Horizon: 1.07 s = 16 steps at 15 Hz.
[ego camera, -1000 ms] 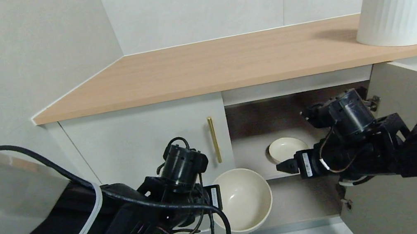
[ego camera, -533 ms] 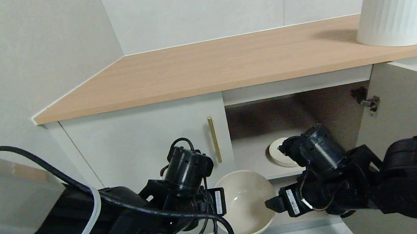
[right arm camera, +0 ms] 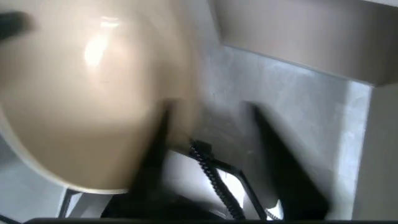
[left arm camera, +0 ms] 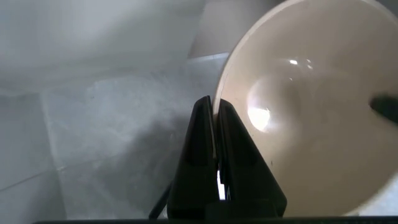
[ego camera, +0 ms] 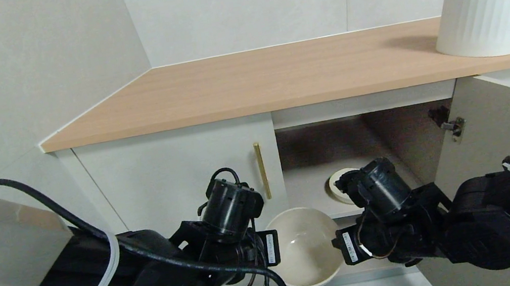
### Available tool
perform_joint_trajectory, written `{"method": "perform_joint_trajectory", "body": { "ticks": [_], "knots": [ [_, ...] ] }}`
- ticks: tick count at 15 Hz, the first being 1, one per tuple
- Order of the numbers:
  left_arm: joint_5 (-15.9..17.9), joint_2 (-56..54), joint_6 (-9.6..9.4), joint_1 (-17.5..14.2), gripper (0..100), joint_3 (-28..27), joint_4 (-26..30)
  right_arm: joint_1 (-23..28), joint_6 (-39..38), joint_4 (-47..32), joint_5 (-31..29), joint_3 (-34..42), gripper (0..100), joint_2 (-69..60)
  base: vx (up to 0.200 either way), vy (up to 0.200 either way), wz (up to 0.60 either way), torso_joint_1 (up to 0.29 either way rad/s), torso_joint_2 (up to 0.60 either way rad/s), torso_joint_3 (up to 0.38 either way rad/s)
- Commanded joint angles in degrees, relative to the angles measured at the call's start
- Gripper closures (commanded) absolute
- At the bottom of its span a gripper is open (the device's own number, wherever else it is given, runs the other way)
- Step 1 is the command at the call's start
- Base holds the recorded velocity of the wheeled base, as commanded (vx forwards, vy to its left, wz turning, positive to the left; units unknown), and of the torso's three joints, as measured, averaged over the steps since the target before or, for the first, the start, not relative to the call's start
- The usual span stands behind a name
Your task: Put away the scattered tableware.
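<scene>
Bowl (ego camera: pixel 302 248) held low before open cabinet (ego camera: pixel 326 142). Left gripper (left arm camera: pixel 213 109) pinched tight on its rim. Right gripper (ego camera: pixel 341 248) at opposite rim, fingers apart. Likely handover: seat right fingers astride rim, clamp before left lets go, steer clear of plate (ego camera: pixel 333 186) on shelf.

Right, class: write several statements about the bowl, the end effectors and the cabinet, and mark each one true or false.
1. The left end effector grips the bowl by its rim. True.
2. The bowl sits on the counter. False: it is held below it, in front of the cabinet.
3. A small plate lies inside the cabinet. True.
4. Both cabinet doors are shut. False: the right door stands open.
5. The right end effector is open beside the bowl. True.
</scene>
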<state>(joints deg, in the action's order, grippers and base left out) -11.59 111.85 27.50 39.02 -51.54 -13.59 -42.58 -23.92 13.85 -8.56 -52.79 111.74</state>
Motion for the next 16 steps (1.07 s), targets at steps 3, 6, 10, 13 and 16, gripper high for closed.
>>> {"method": "perform_joint_trajectory", "body": {
  "ticks": [3, 6, 10, 13, 16],
  "knots": [
    [-0.10, 0.12, 0.01, -0.09, 100, 0.04, 0.15, -0.05, 0.01, -0.23, -0.58, 0.23, 100, -0.21, 0.000, 0.000, 0.00, 0.000, 0.00, 0.000],
    [-0.10, 0.12, 0.01, -0.17, 100, 0.04, 0.23, -0.05, 0.01, -0.31, -0.85, 0.23, 100, -0.21, 0.000, 0.000, 0.00, 0.000, 0.00, 0.000],
    [-0.10, -0.14, -0.34, -0.17, 0, 0.48, 0.32, 0.04, 0.01, -0.23, -0.85, 0.23, 100, 0.41, 0.000, 0.000, 0.00, 0.000, 0.00, 0.000],
    [-0.10, -0.23, -0.26, -0.17, 0, 0.39, 0.23, 0.04, 0.01, -0.23, -0.93, 0.23, 100, 0.50, 0.000, 0.000, 0.00, 0.000, 0.00, 0.000],
    [-0.10, -0.40, -0.17, -0.17, 0, 0.39, 0.06, 0.57, 0.01, -0.05, -2.08, 0.14, 100, 1.38, 0.000, 0.000, 0.00, 0.000, 0.00, 0.000]
  ]
}}
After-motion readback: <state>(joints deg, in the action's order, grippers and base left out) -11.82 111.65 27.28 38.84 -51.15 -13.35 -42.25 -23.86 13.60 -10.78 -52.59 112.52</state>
